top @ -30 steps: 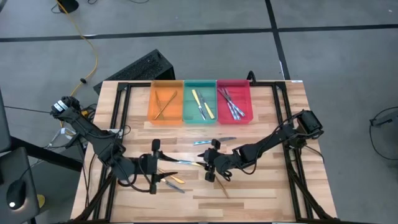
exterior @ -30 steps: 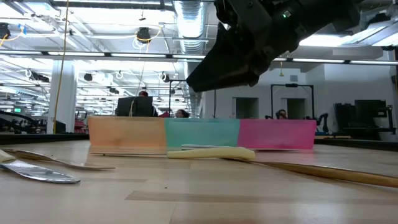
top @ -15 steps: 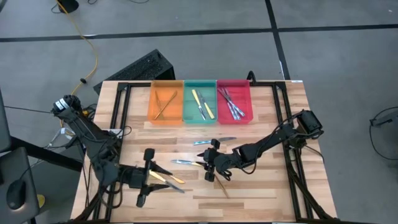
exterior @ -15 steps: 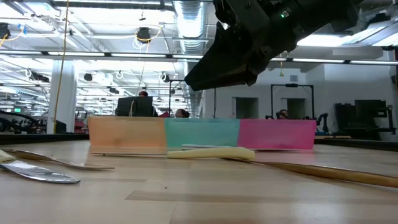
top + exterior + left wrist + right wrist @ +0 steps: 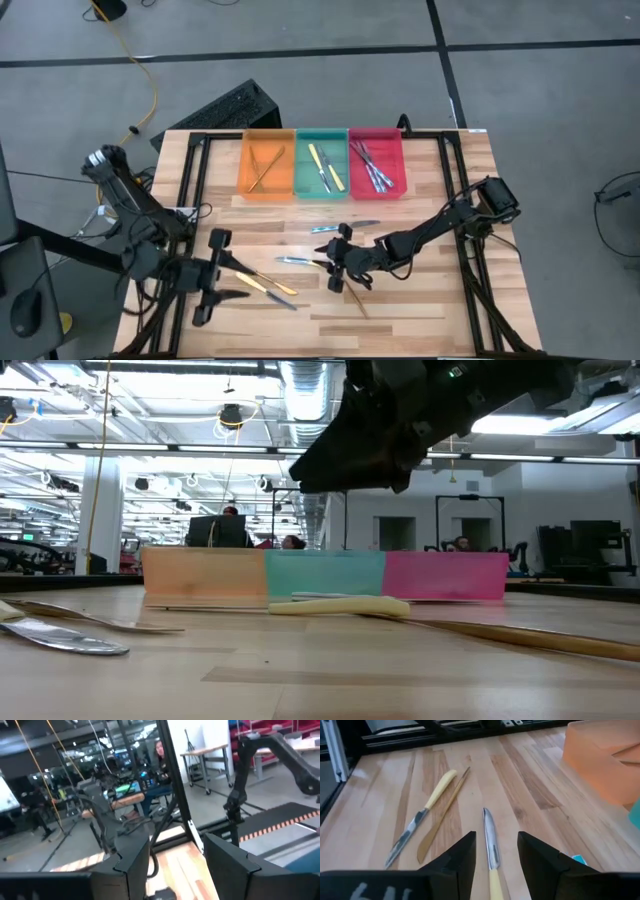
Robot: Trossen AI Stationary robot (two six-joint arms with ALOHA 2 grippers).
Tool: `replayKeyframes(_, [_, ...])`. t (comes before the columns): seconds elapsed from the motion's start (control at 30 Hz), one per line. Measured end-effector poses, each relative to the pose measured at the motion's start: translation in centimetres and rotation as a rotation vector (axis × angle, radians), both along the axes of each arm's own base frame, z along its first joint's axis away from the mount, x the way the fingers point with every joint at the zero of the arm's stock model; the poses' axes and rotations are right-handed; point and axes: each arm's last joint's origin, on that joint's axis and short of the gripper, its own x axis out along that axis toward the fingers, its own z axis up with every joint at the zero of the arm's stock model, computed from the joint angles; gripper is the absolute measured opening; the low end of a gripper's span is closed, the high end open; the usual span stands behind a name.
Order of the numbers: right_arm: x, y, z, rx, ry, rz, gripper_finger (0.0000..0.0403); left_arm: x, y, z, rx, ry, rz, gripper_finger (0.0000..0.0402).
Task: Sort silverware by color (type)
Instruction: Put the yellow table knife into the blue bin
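My left gripper (image 5: pixel 222 281) hung open and empty at the table's (image 5: pixel 440 300) left edge — loose silverware (image 5: pixel 268 286) lay just beside it. My right gripper (image 5: pixel 337 262) stood open over a yellow-handled knife (image 5: pixel 491 849) mid-table.

High overhead; low table-level; wrists close; trays (image 5: pixel 322 165) shared.

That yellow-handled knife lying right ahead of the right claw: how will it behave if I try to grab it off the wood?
The yellow-handled knife lies flat and thin on the table, so it is probably hard to get under. Its shiny blade looks slippery; it may skid or spin when nudged. It looks stiff and light.
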Motion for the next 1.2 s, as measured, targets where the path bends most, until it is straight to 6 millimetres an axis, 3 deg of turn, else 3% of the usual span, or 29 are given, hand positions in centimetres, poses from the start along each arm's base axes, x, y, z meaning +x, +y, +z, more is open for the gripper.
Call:
replayKeyframes(0.1, [-0.1, -0.1, -0.3, -0.011, 0.031, -0.001, 0.0167, -0.1, 0.9, -0.5, -0.027, 0.031, 0.014, 0.0171])
replayKeyframes(0.33, [-0.3, -0.4, -0.8, -0.034, 0.090, -0.007, 0.0167, -0.1, 1.4, -3.9, -0.111, 0.081, 0.037, 0.0171])
replayKeyframes(0.57, [0.9, -0.5, -4.5, -0.066, 0.114, -0.004, 0.0167, -0.2, 1.6, -6.4, -0.179, 0.032, 0.049, 0.0171])
replayKeyframes(0.67, [1.1, -0.3, -6.7, -0.080, 0.144, -0.001, 0.0167, -0.2, 1.7, -7.0, -0.191, 0.033, 0.081, 0.0171])
replayKeyframes(0.87, [1.3, 0.2, -8.8, -0.084, 0.160, 0.007, 0.0167, -0.1, 1.9, -7.5, -0.201, 0.047, 0.105, 0.0171])
replayKeyframes(1.2, [1.2, -0.1, -9.0, -0.055, 0.189, -0.025, 0.0155, 0.0, 1.9, -7.8, -0.205, 0.063, 0.170, 0.0171])
